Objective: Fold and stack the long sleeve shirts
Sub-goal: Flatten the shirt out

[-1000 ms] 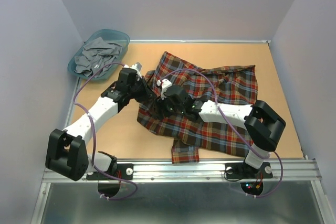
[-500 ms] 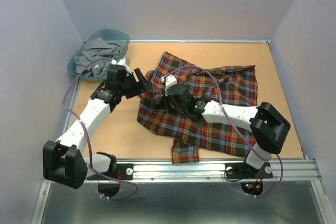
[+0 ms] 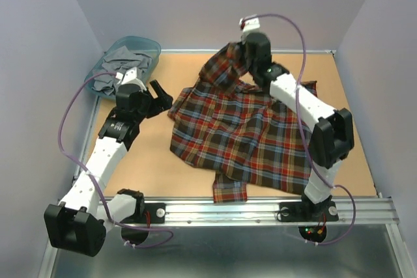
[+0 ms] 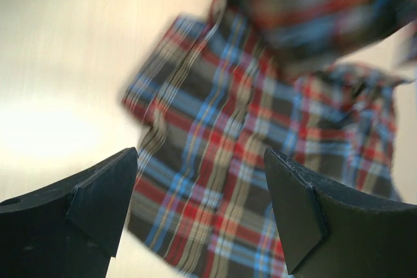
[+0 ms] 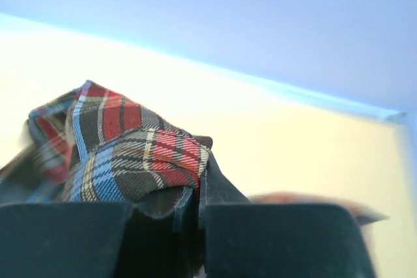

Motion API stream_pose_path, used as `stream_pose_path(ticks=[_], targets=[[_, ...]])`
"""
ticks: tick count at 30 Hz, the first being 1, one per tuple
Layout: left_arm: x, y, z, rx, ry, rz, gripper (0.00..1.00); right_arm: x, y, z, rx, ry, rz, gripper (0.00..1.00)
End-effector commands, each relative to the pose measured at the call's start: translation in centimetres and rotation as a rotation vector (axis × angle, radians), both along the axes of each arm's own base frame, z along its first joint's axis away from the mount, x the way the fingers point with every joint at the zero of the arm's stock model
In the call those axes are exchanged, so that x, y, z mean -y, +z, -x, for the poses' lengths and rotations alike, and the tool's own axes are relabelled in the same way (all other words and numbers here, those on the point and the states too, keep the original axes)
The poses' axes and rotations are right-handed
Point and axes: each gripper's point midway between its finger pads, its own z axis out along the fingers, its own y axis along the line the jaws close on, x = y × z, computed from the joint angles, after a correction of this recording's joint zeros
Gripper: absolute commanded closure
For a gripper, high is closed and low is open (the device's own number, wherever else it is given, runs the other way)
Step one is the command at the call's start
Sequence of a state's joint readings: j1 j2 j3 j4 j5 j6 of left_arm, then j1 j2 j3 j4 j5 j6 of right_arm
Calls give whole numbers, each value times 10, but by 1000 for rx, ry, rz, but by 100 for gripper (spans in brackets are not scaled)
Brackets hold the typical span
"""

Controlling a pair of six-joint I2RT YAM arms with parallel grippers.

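A plaid long sleeve shirt (image 3: 241, 135) in red, brown, navy and yellow lies spread across the middle of the table. My right gripper (image 3: 240, 63) is shut on a fold of its upper left part and holds that fold raised near the back wall. In the right wrist view the bunched plaid cloth (image 5: 130, 154) is pinched in the shut right gripper (image 5: 201, 193). My left gripper (image 3: 163, 97) stands open just left of the shirt's left edge, holding nothing. The left wrist view shows the shirt (image 4: 247, 161) lying beyond the wide-apart left gripper (image 4: 202, 180).
A teal basket (image 3: 152, 48) with grey clothes (image 3: 117, 69) sits at the back left corner. Bare tan table (image 3: 146, 154) lies left of the shirt. Pale walls close in the back and both sides, and a metal rail (image 3: 221, 209) runs along the near edge.
The right gripper shut on the shirt and carried a fold up and toward the back wall. The left gripper opened, let go of the cloth and drew back to the left.
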State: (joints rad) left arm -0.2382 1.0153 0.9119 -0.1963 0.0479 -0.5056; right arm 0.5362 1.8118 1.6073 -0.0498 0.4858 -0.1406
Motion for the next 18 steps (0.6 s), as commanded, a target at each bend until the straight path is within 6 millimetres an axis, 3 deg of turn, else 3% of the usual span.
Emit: stream_pose_path(ticks=[1,4,6,7,9,10,11,14,17,18], targets=[[0,-29,6,-59,7,9,11,55,86,-60,192,-128,79,99],[-3,-43,10,-94,28,5,11,95,108,-105,267,-228,115,96],[-6,-48,12,-112,41,-3,11,105,120,-121,312,-255,129,94],[-8,-50,12,-118,51,-10,11,115,117,-137,330,-273,134,84],[-9,-53,12,-125,49,-21,11,123,126,-146,390,-301,102,67],[-14,-56,11,-124,70,-44,11,125,127,-148,406,-311,95,40],[-14,-60,11,-131,65,-54,11,125,122,-151,410,-314,93,28],[-16,-69,6,-147,33,-122,10,127,117,-145,395,-354,43,1],[-25,-82,0,-176,45,-199,10,129,106,-120,338,-357,-48,0],[-26,-91,0,-212,44,-214,10,131,94,-103,289,-357,-98,0]])
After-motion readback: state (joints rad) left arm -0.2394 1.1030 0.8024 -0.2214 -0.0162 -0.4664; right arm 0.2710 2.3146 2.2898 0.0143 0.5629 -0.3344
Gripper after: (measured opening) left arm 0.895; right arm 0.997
